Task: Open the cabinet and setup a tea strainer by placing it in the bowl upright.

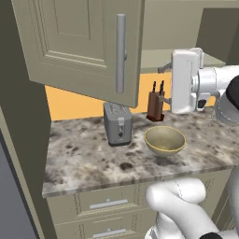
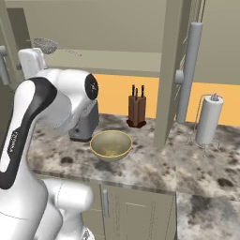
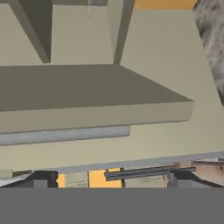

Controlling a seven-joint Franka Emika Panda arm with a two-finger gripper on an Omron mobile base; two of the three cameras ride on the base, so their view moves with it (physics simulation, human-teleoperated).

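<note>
Up on the open cabinet (image 2: 117,33)'s shelf, the tea strainer (image 2: 46,44) lies with its thin handle running along the shelf toward the far door. The gripper (image 3: 111,179), fingers apart and empty, sits at the shelf's edge; the bowl (image 2: 111,145) waits below.

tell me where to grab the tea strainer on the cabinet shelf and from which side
Probably the thin straight handle of the tea strainer. It lies on the shelf of the open cabinet with the handle sticking out sideways, away from the arm. Come in from the open front with the open gripper, jaws closing across the handle near the mesh basket.
</note>
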